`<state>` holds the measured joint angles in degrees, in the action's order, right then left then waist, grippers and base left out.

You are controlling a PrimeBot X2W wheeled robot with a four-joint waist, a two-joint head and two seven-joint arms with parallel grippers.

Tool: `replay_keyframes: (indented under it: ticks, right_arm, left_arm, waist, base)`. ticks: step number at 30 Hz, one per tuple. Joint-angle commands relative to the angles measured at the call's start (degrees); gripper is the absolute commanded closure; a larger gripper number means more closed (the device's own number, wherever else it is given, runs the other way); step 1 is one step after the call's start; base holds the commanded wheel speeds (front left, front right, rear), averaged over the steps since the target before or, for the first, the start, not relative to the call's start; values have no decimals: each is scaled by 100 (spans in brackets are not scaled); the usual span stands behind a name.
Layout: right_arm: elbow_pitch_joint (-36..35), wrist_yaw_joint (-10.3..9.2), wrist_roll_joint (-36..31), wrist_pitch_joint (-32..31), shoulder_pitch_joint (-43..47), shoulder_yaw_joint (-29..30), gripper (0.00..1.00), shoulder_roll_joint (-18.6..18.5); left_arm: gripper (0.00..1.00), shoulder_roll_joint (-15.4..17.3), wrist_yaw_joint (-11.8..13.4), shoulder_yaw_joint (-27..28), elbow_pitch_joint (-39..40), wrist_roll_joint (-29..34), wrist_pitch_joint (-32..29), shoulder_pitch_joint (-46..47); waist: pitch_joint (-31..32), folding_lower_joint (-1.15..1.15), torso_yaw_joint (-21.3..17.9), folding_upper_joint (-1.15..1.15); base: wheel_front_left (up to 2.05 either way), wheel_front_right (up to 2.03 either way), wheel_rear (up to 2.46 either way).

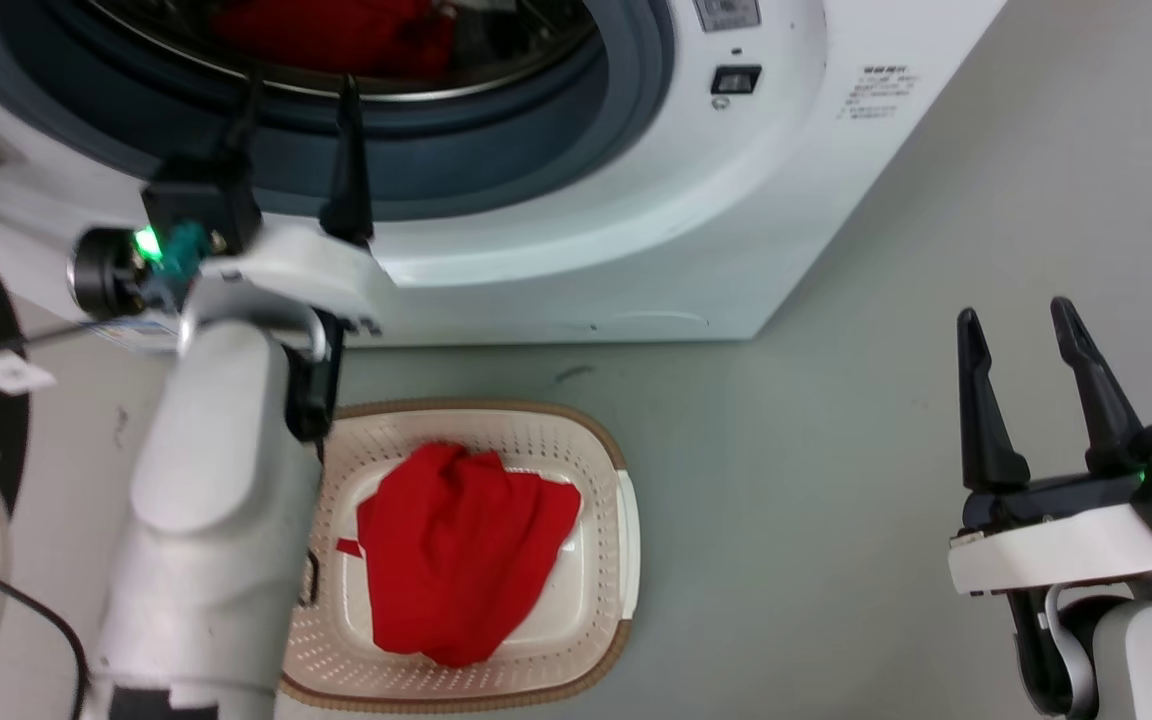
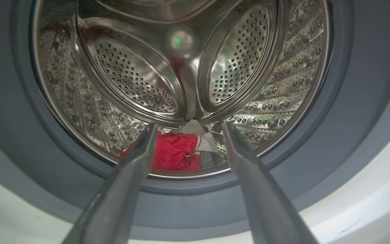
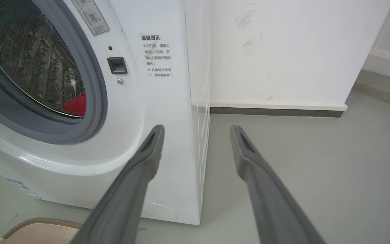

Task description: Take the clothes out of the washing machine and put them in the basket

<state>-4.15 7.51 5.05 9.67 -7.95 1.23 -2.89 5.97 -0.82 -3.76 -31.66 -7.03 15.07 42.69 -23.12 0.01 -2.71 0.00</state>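
1. While one red garment (image 1: 456, 550) lies in the basket (image 1: 628, 520) on the floor, the right gripper (image 1: 1014, 310) hangs well apart from it, fingers spread and empty.
2. The left gripper (image 2: 190, 126) is at the washing machine (image 1: 636, 220) mouth, fingers wide apart, holding nothing.
3. Deeper in, more clothes (image 2: 178, 152) lie low at the front of the drum (image 2: 130, 78), untouched.
4. This looks like the reach. The next move calls for the left arm to go in and down, then close on the fabric.

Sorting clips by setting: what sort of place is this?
Likely a laundry corner in a plain room: a front-loading washing machine, a basket holding red clothes on the grey floor, and a bare white wall.
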Motion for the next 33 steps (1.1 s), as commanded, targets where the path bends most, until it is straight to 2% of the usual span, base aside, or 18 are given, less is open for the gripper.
replay_keyframes:
  ticks: [1, 16, 22, 33]
  right_arm:
    - [11, -4, 33, 48, -107, -30, 0, 4]
    - [296, -4, 225, 323, -713, -430, 0, 4]
    - [490, -4, 439, 436, -896, -682, 0, 5]
    - [823, -4, 819, 552, -1139, -997, 0, 7]
  left_arm:
    - [0, 71, -9, 17, -95, 21, 15, 225]
    - [0, 563, 57, -96, -1733, 223, -343, 2437]
    - [0, 914, 83, -201, -2195, 365, -781, 3240]
    - [0, 1649, -68, -369, -2933, 554, -1980, 4487]
  waist:
    - [-328, -1, -208, 0]
    - [-1389, -1, -546, 0]
    - [-1673, -1, -828, 0]
    - [-2148, -1, -1450, 0]
  base:
    - [0, 0, 0]
    - [0, 0, 0]
    - [0, 0, 0]
    - [0, 0, 0]
